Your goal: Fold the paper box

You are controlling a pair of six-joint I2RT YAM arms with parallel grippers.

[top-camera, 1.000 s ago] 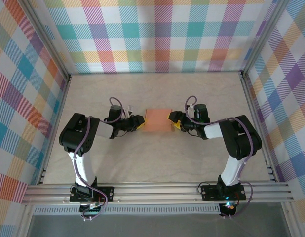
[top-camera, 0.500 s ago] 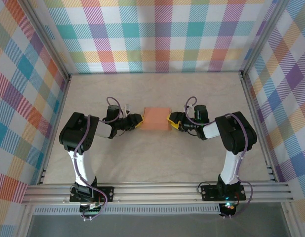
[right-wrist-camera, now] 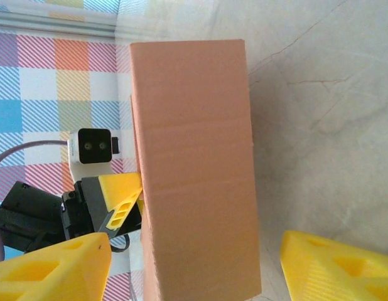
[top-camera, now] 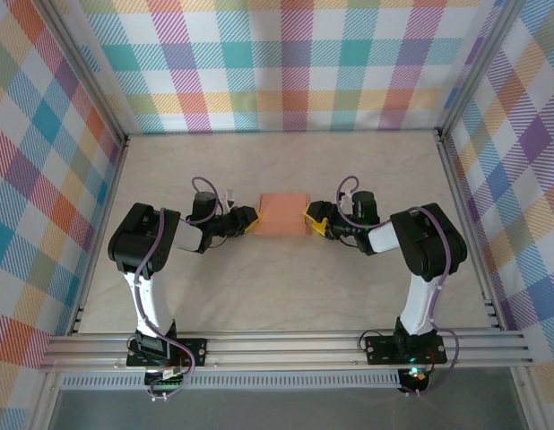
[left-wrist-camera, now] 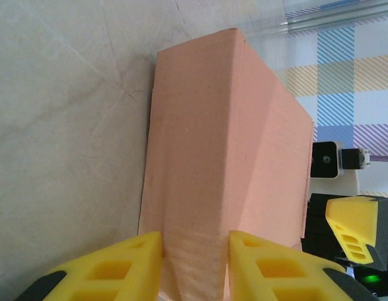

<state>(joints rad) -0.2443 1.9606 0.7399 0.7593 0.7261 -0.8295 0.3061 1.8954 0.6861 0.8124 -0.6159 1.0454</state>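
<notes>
Since a second back, you slid the box (top-camera: 284,213) a touch farther from the arm bases and a hair to the left. Both grippers went with it, and your right arm's elbow swung in toward the middle as well. Over the last half-second almost nothing budged.

From the top view, the box lay as a closed salmon-orange rectangle at the middle of the tabletop (top-camera: 286,296), squarely between the two grippers. Your left gripper (top-camera: 249,220) met its left end and your right gripper (top-camera: 312,218) its right end, the arms reaching in from either side.

On the left wrist view, the left gripper (left-wrist-camera: 195,254) had its jaws nearly closed, pinching the near end of the box (left-wrist-camera: 225,144). The card narrowed to a wedge between the two yellow fingers (left-wrist-camera: 112,269). Past the far end of the box you could see one yellow finger of the right gripper (left-wrist-camera: 354,229).

On the right wrist view, the right gripper (right-wrist-camera: 194,269) had its jaws spread wide, one on each side of the box (right-wrist-camera: 191,144). There were bare gaps on both sides, so no grip there and no contact that I could see. Beyond the box sat the left gripper (right-wrist-camera: 122,195), at its far end. Whether the box rested on the tabletop or hung just clear of it, I couldn't tell.
</notes>
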